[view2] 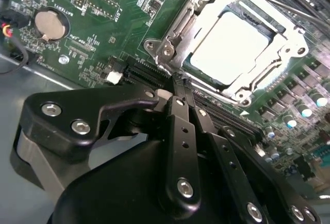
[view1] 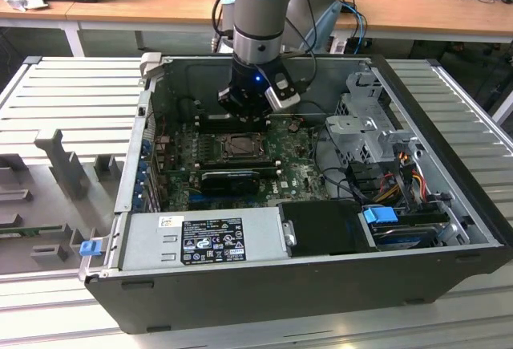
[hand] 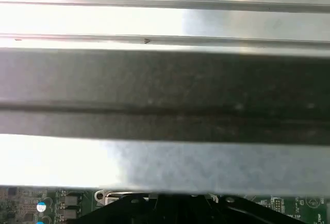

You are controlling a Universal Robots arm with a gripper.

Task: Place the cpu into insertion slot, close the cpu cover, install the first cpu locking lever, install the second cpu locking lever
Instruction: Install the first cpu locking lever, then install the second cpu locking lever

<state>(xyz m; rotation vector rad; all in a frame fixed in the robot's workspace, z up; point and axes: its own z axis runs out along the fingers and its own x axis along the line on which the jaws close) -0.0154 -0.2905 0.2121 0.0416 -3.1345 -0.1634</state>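
**Arm lowered into an open computer case, gripper beside the loaded socket**

The exterior view shows a dark computer case (view1: 264,281) lying open on a ribbed metal table (view1: 72,92), filling most of the frame. A grey power supply (view1: 204,241) sits along the lower edge of the case, a drive cage (view1: 369,128) at the right, and a green circuit board (view1: 180,192) covers the floor. The arm (view1: 260,12) comes down from the top centre of the frame, and its gripper (view1: 243,116) hangs just above the board, at the upper edge of the insertion slot (view1: 240,147) near the middle of the picture.

In the second wrist view the gripper (view2: 181,96) occupies the lower half of the frame, its two black fingers (view2: 178,131) drawn together side by side with nothing between them. Their tips end right at the lower left corner of the socket, on the board beside it. The cpu (view2: 229,46), a pale square, lies seated in the socket in the upper right of the frame. The cpu cover (view2: 180,26) is folded down around it, framing the chip through its window. A thin lever (view2: 289,5) runs along the far side of the socket. A round coin battery (view2: 50,24) sits at the upper left of the board.
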